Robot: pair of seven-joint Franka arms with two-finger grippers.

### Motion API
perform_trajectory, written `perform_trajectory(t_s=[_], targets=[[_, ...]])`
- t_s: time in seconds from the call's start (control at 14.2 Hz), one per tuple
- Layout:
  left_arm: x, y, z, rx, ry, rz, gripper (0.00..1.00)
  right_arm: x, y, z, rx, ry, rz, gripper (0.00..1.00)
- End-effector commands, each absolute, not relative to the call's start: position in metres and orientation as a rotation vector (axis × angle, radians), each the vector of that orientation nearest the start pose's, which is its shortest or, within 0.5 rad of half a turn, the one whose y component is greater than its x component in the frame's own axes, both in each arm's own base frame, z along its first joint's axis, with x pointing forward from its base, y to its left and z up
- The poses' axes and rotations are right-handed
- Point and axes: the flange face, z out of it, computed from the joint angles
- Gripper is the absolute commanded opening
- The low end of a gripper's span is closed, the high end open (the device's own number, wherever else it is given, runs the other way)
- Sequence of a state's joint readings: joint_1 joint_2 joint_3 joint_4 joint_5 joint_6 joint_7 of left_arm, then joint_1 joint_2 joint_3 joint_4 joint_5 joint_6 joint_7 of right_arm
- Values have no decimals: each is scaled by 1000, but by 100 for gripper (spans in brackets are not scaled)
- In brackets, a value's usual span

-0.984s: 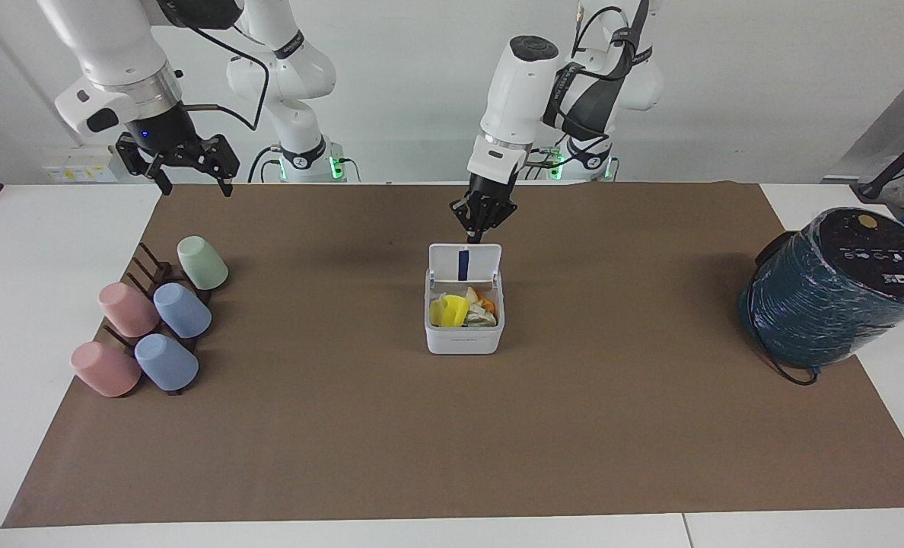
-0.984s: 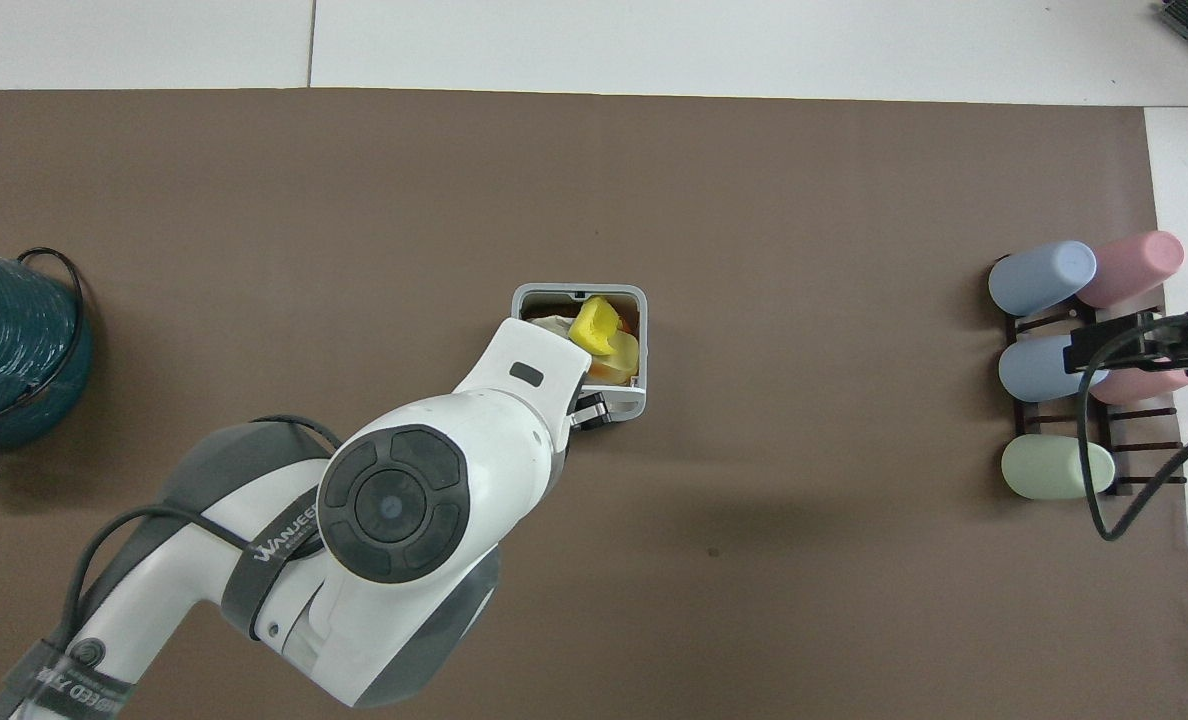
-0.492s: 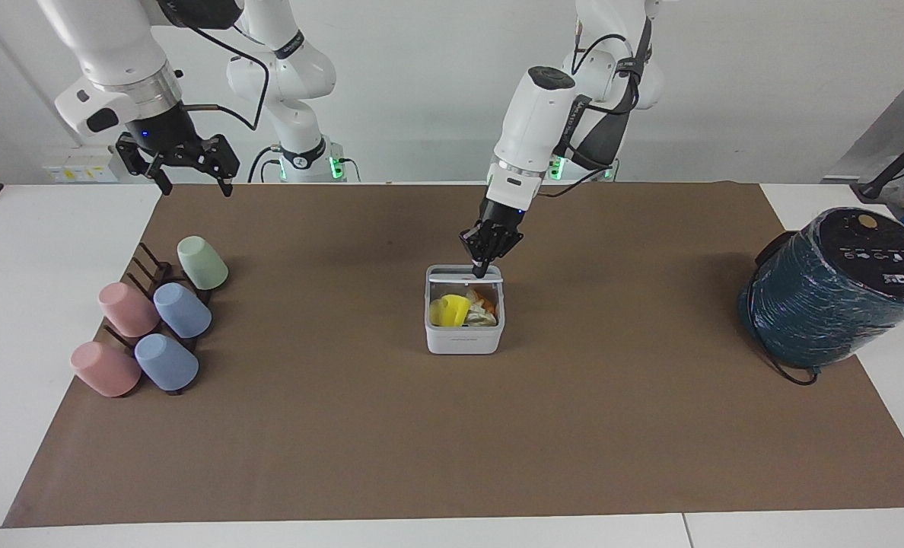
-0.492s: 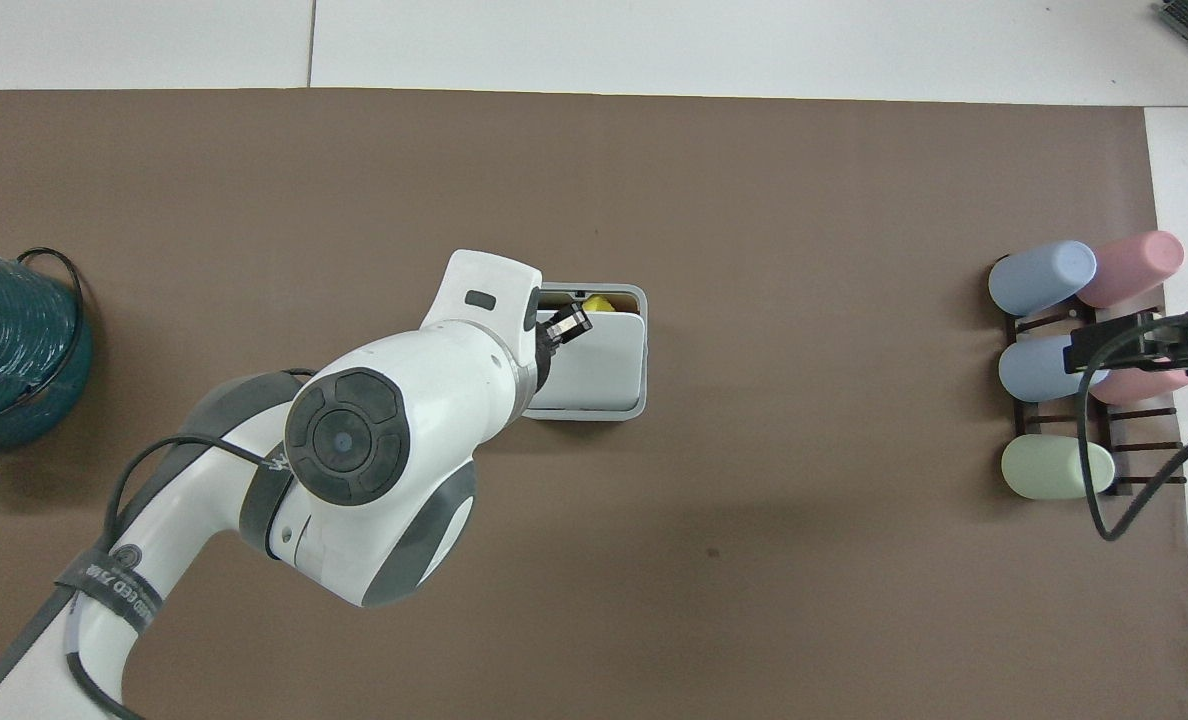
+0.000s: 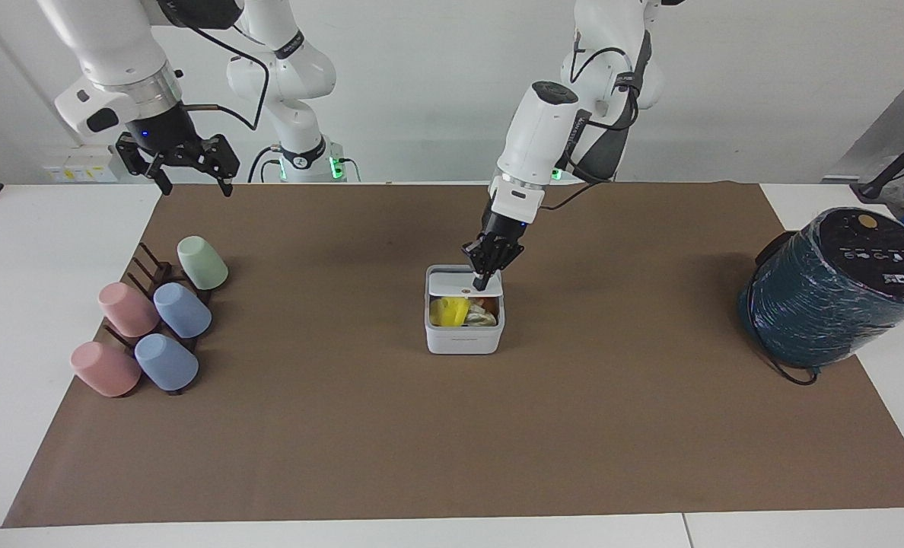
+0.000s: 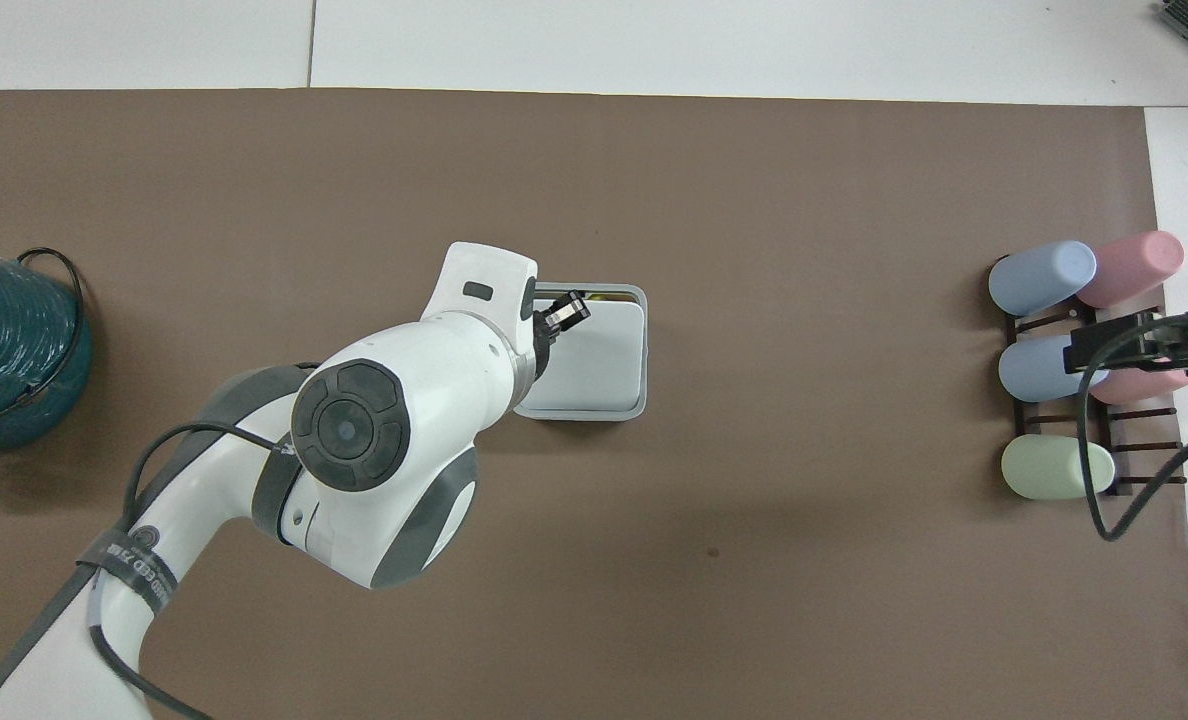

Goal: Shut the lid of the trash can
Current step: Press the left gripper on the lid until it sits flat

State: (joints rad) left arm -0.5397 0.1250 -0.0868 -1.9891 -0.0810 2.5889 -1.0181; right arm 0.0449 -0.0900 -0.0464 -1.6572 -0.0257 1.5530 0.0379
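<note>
The white trash can (image 5: 463,339) stands mid-table on the brown mat; it also shows in the overhead view (image 6: 637,405). Its lid (image 5: 452,284) is tipped down, nearly flat, orange dot up, still a little ajar at the front, with yellow and orange rubbish (image 5: 450,310) showing under it. In the overhead view the lid (image 6: 599,355) covers almost the whole opening. My left gripper (image 5: 482,285) is shut, its tips pressing on the lid's top near the front edge; it shows in the overhead view (image 6: 564,317) too. My right gripper (image 5: 189,183) waits open, raised over the mat's corner at its own end.
A dark rack (image 5: 151,278) with several pastel cups lying on it sits toward the right arm's end. A large dark teal wrapped cylinder (image 5: 832,293) stands at the left arm's end, with a black cable at its foot.
The lid went from standing upright, blue strip showing, to nearly flat over the can. My left gripper moved forward and down, pushing it over. The right arm has not moved.
</note>
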Motion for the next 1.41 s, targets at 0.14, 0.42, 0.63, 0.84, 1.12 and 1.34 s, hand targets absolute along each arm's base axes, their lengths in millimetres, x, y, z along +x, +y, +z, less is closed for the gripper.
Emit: perform_trajectory(t_s=[0.14, 0.42, 0.63, 0.84, 1.12, 1.34], targets=[[516, -366, 431, -3422, -831, -495, 0, 517, -4, 632, -3152, 89, 26, 100], [522, -369, 416, -3419, -838, -490, 0, 517, -4, 632, -3152, 89, 26, 100], [523, -371, 404, -3413, -834, -469, 0, 517, -4, 632, -3152, 89, 26, 100], [525, -373, 392, -3414, -839, -472, 0, 517, -4, 632, -3152, 89, 26, 100], [525, -372, 391, -3412, -835, -468, 0, 517, -4, 632, -3152, 89, 26, 100], [523, -372, 383, -3405, -829, -451, 0, 517, -4, 632, -3152, 89, 26, 100]])
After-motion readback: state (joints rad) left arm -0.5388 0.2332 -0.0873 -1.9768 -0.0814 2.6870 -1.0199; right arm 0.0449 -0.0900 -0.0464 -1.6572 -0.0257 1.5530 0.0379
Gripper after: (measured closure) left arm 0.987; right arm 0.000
